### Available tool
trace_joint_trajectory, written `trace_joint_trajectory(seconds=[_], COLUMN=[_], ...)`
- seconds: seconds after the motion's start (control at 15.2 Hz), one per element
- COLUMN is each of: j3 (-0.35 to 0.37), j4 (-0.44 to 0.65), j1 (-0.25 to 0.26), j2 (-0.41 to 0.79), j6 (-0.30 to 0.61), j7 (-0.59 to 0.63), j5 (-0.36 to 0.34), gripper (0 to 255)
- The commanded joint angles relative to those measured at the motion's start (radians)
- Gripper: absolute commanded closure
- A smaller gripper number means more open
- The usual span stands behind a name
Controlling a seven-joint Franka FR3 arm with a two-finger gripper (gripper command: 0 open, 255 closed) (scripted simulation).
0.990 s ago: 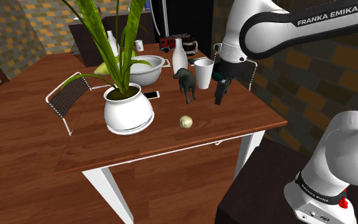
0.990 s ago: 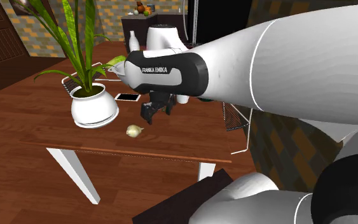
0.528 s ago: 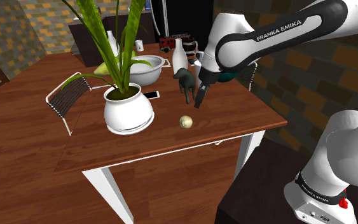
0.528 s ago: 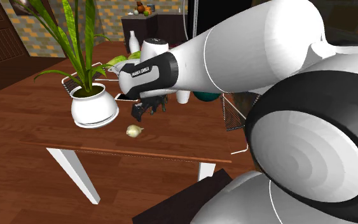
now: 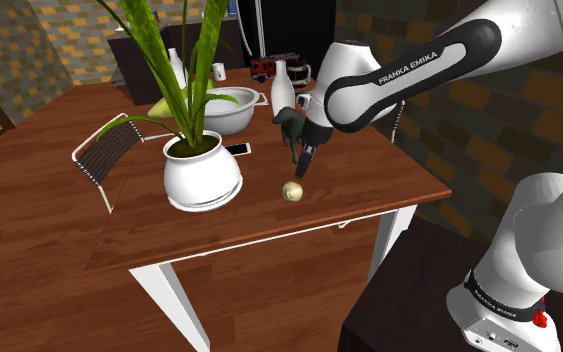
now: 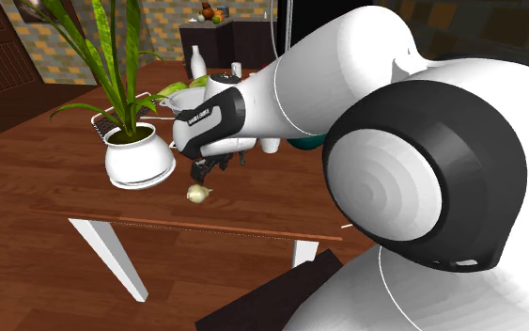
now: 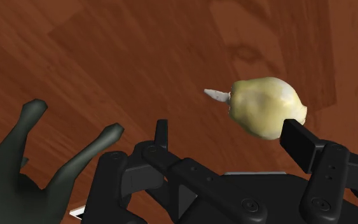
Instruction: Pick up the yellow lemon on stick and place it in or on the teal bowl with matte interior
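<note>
Your arm has swung over from beside the white cup [image 5: 318,105] toward the shoulder view's left, and the end effector [image 5: 299,172] now hangs low, just above the lemon [image 5: 291,190]. The lemon lies on the desk [image 5: 369,185] near its front edge, to the right of the white plant pot [image 5: 201,175] and in front of the dark animal figurine [image 5: 291,130], apart from both.

In the wrist view the end effector [image 7: 228,137] is released: its fingers stand well apart and grip nothing. The pale yellow lemon [image 7: 266,107] sits close against one finger, not centred in the gap, with its short stick [image 7: 217,95] pointing out across the gap.

You are in the approach step; the grasp is not yet made. Next, you likely need to shift sideways until the lemon's body sits between the fingers, lower them around it, then close on the body, not the stick. A round fruit may roll if one finger nudges it first.

A teal sliver [image 6: 300,144] behind the arm in the second exterior view is probably the bowl.
</note>
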Motion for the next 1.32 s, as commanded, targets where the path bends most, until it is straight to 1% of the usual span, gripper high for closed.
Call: trace_joint_trajectory(seconds=[0.0, 0.46, 0.53, 1.12, 1.19, 1.25], j3=[0.000, 0.000, 0.000, 0.000, 0.000, 0.030], j4=[-0.004, -0.004, -0.004, -0.004, -0.004, 0.007], j1=[0.002, 0.002, 0.002, 0.002, 0.002, 0.011], j2=[0.015, 0.015, 0.015, 0.015, 0.015, 0.019], j6=[0.020, 0.020, 0.020, 0.020, 0.020, 0.010], j7=[-0.004, -0.004, -0.004, -0.004, -0.004, -0.033], j5=[0.004, 0.004, 0.004, 0.004, 0.004, -0.070], gripper=[0, 0, 255, 255, 0, 0])
